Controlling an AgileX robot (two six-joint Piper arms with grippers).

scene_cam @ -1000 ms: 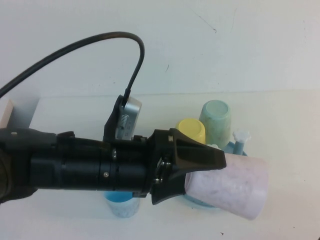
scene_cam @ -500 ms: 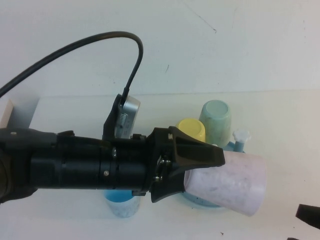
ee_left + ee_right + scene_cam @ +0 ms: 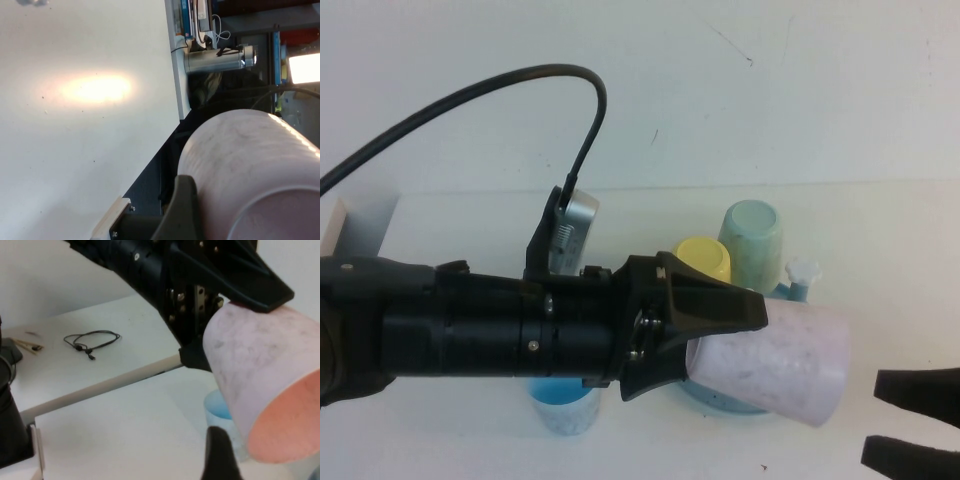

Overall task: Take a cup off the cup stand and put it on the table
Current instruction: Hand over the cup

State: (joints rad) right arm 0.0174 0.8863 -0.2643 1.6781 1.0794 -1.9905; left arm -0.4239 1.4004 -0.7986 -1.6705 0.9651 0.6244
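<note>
From the high view, the left gripper (image 3: 720, 335) pinches the small pale pink speckled tapered plastic cup (image 3: 780, 365), holding it on its side above the round blue cup stand (image 3: 798, 285), open mouth pointing right. The right gripper (image 3: 910, 425) sits at the near right with fingers spread, apart from the cup.

In the left wrist view, the cup (image 3: 250, 175) shows at the lower right, beside the plain white table (image 3: 85, 125).

In the right wrist view, its rim and orange-pink inside (image 3: 285, 425) show.
</note>
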